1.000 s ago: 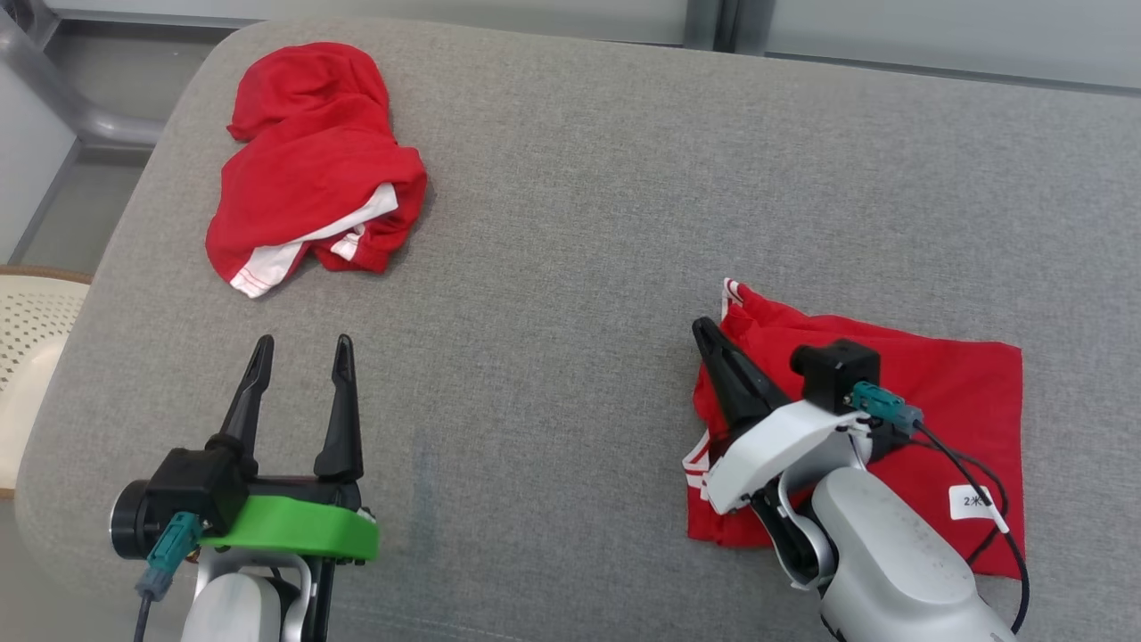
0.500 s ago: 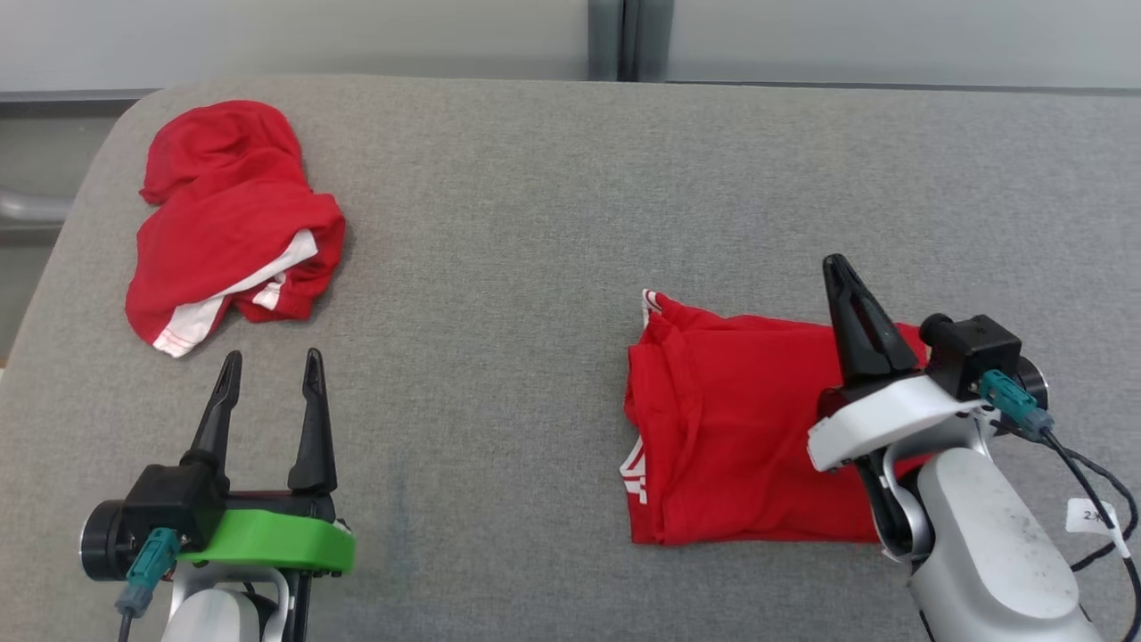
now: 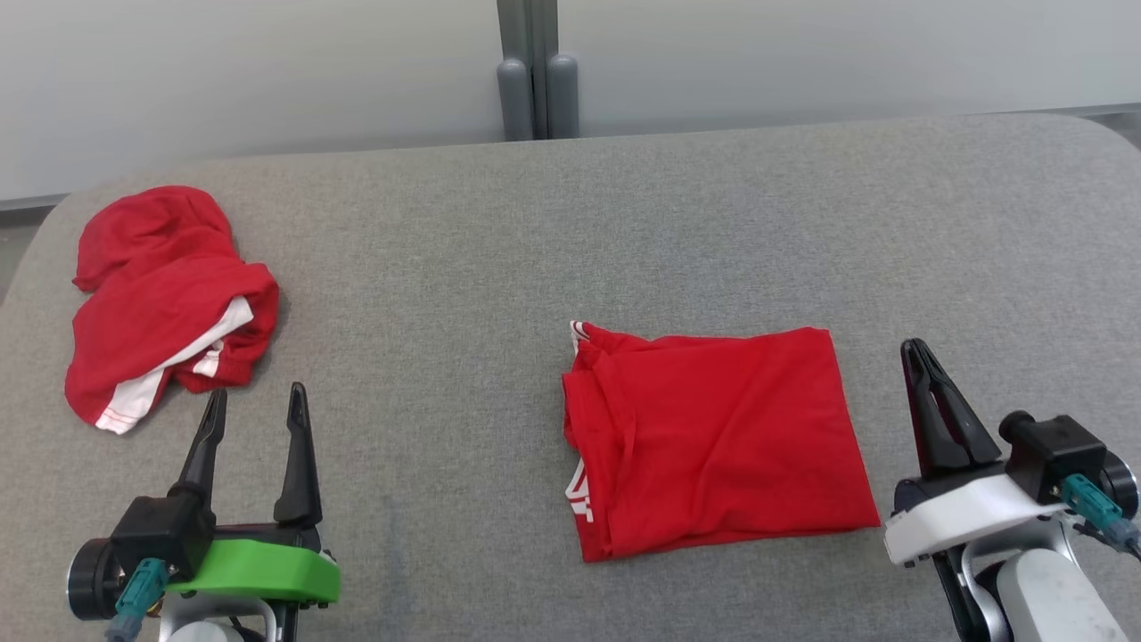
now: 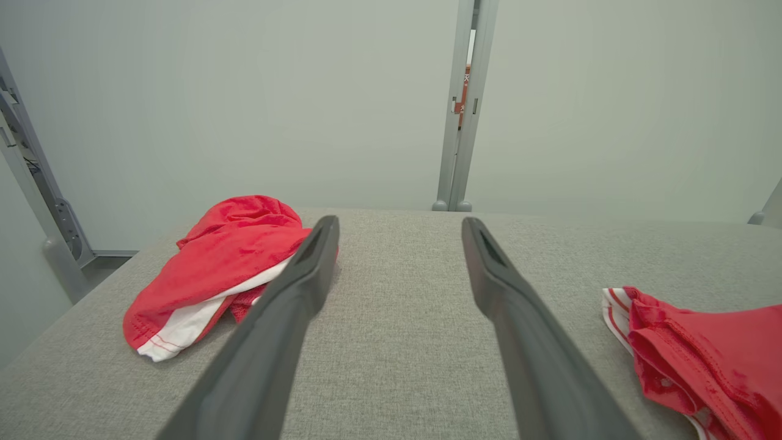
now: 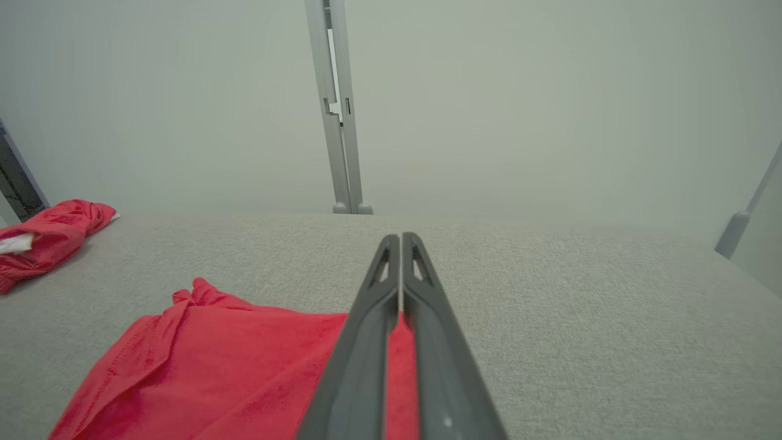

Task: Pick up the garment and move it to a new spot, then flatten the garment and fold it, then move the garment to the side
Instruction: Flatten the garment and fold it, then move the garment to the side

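The right gripper (image 3: pixel 912 350) has its two dark fingers pressed together with nothing between them, and it now sits at the near right of the grey padded surface (image 3: pixel 499 241), just beside the right edge of the folded red garment (image 3: pixel 713 446) and no longer touching it. A second ago this gripper lay over the garment's left part, and half a second ago above its right edge; since then it has drawn clear to the right. The head camera has also turned, so the whole scene has shifted in that view. The garment lies flat as a rough rectangle, right of centre on the near half of the surface, with white trim showing at its left edge; its fold looks unchanged. The left gripper (image 3: pixel 257 394) stays at the near left, fingers spread and empty as before. A crumpled red garment (image 3: pixel 160 294) with white trim lies at the far left, well apart from the folded one.
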Motion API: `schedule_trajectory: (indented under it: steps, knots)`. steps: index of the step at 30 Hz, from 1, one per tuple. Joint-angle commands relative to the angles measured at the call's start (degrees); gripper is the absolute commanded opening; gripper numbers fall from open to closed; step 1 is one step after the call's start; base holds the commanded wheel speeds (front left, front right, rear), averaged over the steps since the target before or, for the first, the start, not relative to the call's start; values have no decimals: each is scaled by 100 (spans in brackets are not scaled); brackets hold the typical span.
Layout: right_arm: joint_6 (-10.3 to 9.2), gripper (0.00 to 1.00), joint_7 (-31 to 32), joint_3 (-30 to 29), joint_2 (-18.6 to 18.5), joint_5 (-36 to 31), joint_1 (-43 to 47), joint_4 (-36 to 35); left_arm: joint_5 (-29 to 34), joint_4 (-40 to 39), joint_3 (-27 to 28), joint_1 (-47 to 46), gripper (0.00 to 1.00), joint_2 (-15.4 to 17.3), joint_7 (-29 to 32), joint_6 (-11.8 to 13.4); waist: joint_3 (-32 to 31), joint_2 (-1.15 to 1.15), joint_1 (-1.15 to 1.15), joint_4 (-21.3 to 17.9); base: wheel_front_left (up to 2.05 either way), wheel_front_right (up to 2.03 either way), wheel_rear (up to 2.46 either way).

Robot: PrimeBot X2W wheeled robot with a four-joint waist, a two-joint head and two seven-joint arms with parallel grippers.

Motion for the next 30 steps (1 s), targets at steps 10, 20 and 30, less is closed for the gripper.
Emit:
schedule_trajectory:
  steps: [10, 20, 30]
  knots:
    - [-7, 100, -15, -293, 75, -6, 746, -410, 119, -73, 122, 399, 100, 11, 1, -19, -406, 0, 0, -250, 0, 0, 0]
    - [-7, 100, -15, -370, 169, -41, 969, -523, 228, -138, 116, 587, 100, 67, 1, -23, -515, 0, 0, -197, 0, 0, 0]
    - [-7, 100, -15, -381, 264, -110, 1030, -478, 134, -115, 58, 667, 100, 165, 1, -24, -552, 0, 0, -119, 0, 0, 0]
